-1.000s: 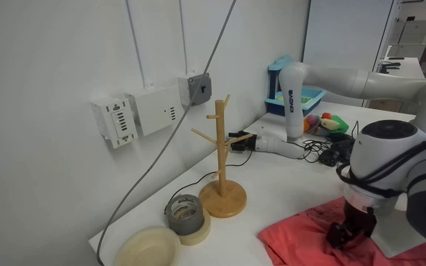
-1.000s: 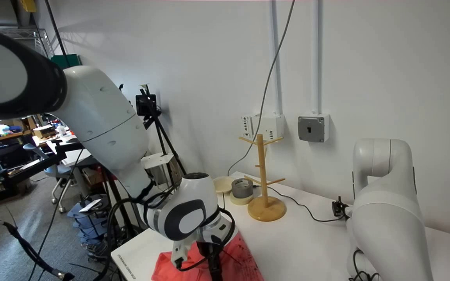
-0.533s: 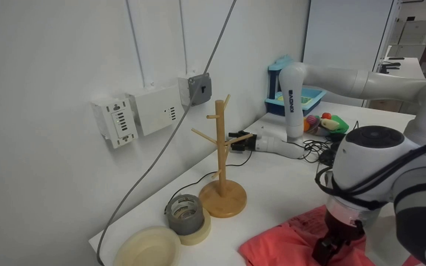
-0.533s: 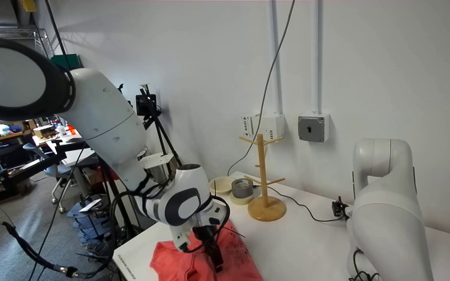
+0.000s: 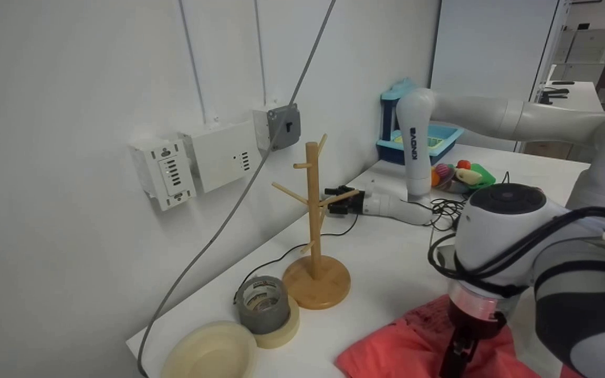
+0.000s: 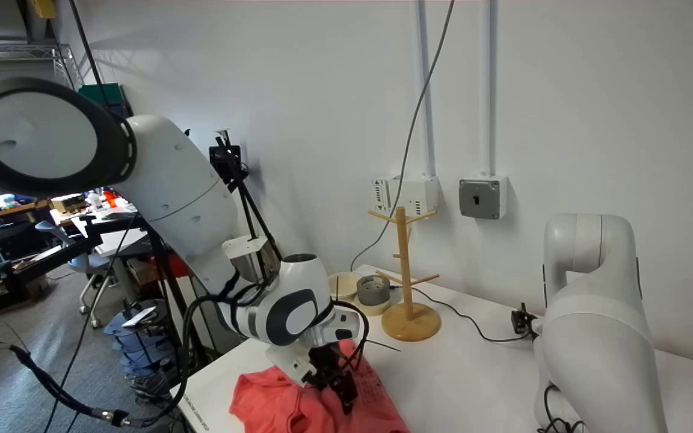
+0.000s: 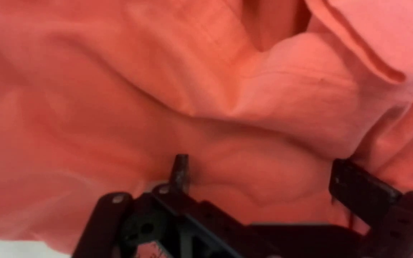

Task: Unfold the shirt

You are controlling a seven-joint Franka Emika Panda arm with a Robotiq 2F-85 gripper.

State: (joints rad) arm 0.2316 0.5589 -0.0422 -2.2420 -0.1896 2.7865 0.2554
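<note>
The gripper hides part of the shirt; its fingers stand wide apart, touching the cloth or not, I cannot tell.

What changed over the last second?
In an exterior view, the gripper and the shirt shifted left and down the picture. The gripper also turned; it stands open now, but whether it released anything I cannot tell. The mug tree and grey tape roll stayed put.

Shirt edge nearer tape rolls; arm shifted same way, jaws turned.
</note>
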